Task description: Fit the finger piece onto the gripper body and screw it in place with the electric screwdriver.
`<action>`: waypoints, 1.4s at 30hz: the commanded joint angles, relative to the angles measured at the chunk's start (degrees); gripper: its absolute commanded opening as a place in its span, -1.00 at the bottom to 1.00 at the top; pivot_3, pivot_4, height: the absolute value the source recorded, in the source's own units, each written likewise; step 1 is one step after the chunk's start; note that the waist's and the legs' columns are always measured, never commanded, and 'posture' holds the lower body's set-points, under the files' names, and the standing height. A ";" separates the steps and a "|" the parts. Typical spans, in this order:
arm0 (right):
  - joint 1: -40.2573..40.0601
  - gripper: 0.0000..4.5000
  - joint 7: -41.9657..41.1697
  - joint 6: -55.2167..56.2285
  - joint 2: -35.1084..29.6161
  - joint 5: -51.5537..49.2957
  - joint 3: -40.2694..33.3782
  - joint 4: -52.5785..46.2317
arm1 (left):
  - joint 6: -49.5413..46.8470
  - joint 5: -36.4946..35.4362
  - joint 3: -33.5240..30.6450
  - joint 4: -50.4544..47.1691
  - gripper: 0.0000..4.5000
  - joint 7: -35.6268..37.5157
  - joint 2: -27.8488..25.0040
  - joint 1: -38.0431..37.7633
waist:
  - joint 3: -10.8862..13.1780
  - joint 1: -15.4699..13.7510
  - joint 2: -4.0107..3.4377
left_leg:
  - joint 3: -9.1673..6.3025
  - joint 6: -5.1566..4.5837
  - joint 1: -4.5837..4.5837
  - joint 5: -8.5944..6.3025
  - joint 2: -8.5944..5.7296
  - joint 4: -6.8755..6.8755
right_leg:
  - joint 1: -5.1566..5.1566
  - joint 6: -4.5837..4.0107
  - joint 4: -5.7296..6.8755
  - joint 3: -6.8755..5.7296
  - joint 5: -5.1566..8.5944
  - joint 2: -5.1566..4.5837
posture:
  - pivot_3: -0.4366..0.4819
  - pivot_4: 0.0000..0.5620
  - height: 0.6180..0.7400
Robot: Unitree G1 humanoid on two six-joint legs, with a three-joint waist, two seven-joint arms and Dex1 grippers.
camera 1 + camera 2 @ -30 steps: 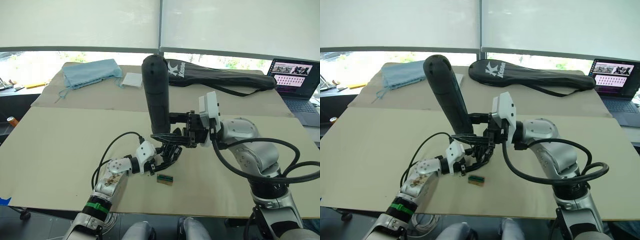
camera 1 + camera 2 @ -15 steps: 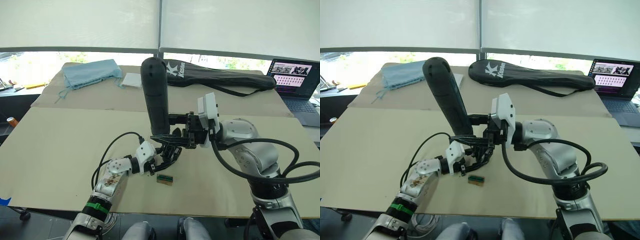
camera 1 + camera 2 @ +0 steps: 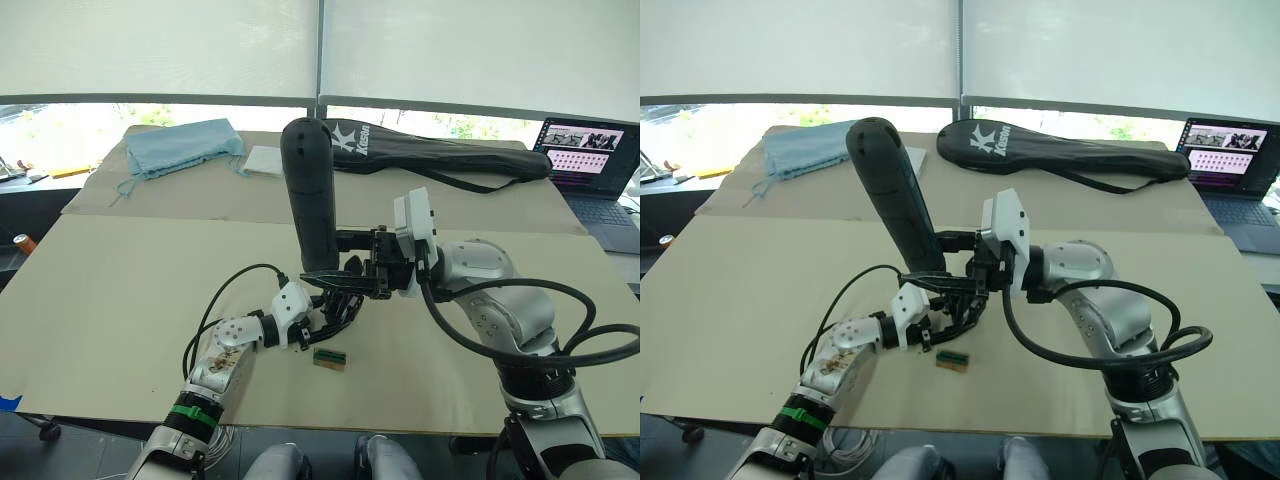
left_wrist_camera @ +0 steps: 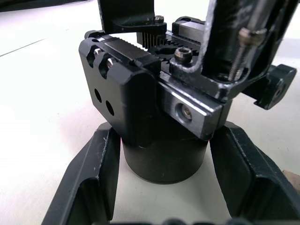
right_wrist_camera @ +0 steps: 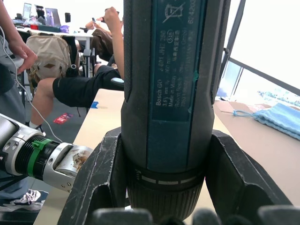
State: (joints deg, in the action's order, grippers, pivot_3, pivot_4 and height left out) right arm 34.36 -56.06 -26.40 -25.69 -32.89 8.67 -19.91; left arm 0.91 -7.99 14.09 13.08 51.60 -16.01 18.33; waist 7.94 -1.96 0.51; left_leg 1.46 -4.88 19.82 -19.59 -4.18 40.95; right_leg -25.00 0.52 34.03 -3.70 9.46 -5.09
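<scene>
Head view: mid-surface, the right tool (image 3: 345, 268) clamps the electric screwdriver (image 3: 308, 190), standing nearly upright over the gripper body (image 3: 338, 305). A far bag (image 3: 440, 155) reads "Kason".

Left wrist view: the left tool (image 4: 164, 176) hugs the body's rounded base, stiff and compact.

Right wrist view: fingers (image 5: 101, 173) grip the heavy, smooth barrel, labelled "Bosch GO".

Readable markings I logged:

1. Electric screwdriver (image 5: 171, 79), blue panel on its barrel: small print in which I made out "Bosch GO", a crossed-out bin sign above it, and a number string that I could not read in full.
2. Racket bag (image 3: 1060, 148): a white "K" logo with a brand word beside it, too small for me to spell out.
3. Laptop (image 3: 588, 150): its screen showed thumbnails, no legible text.
</scene>
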 commanded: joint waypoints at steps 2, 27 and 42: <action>-0.04 -0.15 0.57 1.69 0.65 -0.17 -1.03 -1.94 | -4.28 2.07 2.55 3.71 0.01 0.54 -0.71 -2.01 | 0.00 0.01 0.00 | 0.00 0.00 -0.01 0.00 0.00 0.00 | 0.01 0.00 0.00 0.00 0.00 0.00 | -0.05 -0.47 1.00; -0.28 -0.15 0.77 4.23 1.10 3.44 -0.32 -0.32 | -4.49 2.00 2.66 3.39 0.01 0.75 -0.88 -2.24 | 0.01 0.19 -0.01 | -0.05 0.03 -0.29 -0.02 0.00 -0.06 | 0.23 0.00 -0.02 0.01 0.03 -0.06 | -0.05 -0.47 1.00; -1.18 -0.15 1.24 1.34 1.78 1.42 -0.39 -1.88 | -4.81 1.98 2.66 3.02 0.01 0.72 -0.97 -2.44 | 0.00 0.20 -0.01 | -0.09 0.02 -0.29 -0.02 0.00 -0.08 | 0.13 0.00 -0.02 0.06 0.03 -0.10 | -0.05 -0.47 1.00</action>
State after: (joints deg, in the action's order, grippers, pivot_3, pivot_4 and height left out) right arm 33.05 -55.43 -24.47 -24.10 -30.42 8.84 -19.84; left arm 0.36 -8.00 14.09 13.09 51.67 -16.23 18.02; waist 7.94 -1.76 0.50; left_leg 1.37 -4.87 19.54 -19.61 -4.18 40.87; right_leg -24.91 0.52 34.00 -3.62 9.49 -5.19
